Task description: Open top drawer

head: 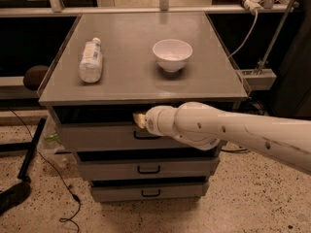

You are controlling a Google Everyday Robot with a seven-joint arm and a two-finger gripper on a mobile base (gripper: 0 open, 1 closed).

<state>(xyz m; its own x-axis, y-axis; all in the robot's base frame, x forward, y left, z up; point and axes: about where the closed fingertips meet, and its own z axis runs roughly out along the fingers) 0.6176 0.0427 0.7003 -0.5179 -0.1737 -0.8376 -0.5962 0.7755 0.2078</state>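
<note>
The top drawer [97,138] is the uppermost of three grey drawer fronts in a grey cabinet, with a dark gap above its front. Its black bar handle [145,137] is partly hidden behind my white arm [233,132]. The arm reaches in from the right. My gripper [139,120] sits at the upper edge of the top drawer front, just above the handle. Only its pale tip shows past the wrist.
A plastic bottle [91,60] lies on the cabinet top [131,81], with a white bowl [172,54] standing to its right. Two lower drawers [148,169] [150,192] are shut. Black cables and a stand foot [29,154] lie on the speckled floor at left.
</note>
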